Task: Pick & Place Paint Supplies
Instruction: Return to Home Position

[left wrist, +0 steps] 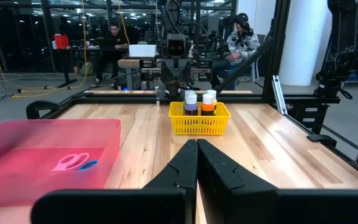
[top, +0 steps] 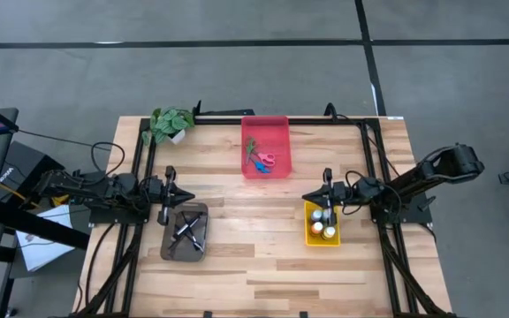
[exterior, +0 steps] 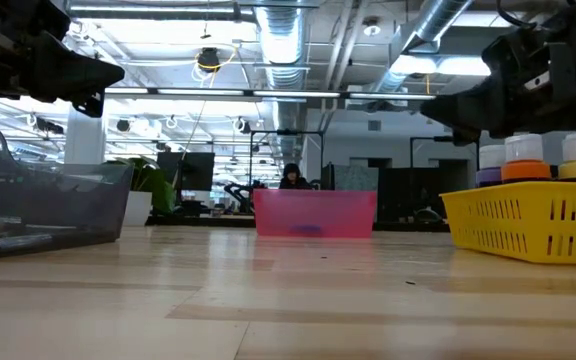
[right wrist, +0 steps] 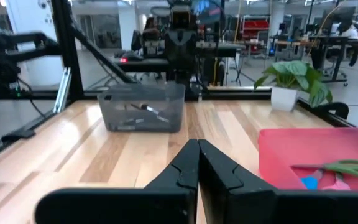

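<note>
Left gripper (top: 186, 196) and right gripper (top: 307, 196), both closed, face each other across the table (top: 246, 230) middle, red tray (top: 265, 119) beyond.

1. The table (top: 254, 221) is bare wood between the left gripper (top: 188, 195) and the right gripper (top: 306, 195). A gripper could pass there.
2. The grey tray (top: 165, 249) with brushes (top: 188, 231) sits low, just beside the left gripper.
3. The yellow tray (top: 309, 238), full of paint bottles (top: 328, 231), stands just beside the right gripper.
4. The red tray (top: 268, 131) sits farther back, between both grippers.
5. The plant (top: 170, 122) stands well apart from the left gripper, at the table's far edge.
</note>
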You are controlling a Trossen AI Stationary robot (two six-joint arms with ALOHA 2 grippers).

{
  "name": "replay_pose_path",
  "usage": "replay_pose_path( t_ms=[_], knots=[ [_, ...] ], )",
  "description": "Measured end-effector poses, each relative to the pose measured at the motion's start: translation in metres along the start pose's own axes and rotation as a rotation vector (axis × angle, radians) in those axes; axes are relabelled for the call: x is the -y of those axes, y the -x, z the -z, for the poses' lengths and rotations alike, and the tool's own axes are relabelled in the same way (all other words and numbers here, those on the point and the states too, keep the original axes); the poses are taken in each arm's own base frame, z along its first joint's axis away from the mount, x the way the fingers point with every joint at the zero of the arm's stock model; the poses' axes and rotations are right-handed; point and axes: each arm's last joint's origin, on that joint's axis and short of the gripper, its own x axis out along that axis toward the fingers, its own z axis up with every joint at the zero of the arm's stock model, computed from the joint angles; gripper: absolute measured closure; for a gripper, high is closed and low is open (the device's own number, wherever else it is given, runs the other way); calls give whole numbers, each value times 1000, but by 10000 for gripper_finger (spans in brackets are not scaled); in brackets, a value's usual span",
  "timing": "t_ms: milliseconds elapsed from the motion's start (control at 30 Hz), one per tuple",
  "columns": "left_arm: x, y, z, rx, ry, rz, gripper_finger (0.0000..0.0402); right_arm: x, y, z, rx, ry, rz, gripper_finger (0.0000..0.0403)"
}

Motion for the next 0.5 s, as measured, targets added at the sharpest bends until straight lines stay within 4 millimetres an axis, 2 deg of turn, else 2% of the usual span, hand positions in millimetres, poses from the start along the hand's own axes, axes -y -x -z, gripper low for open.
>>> replay_pose_path(
  t_ms=[500],
  knots=[
    [0,0,0,0,0,0,401,5,22,-5,-156,52,5,403]
  ],
)
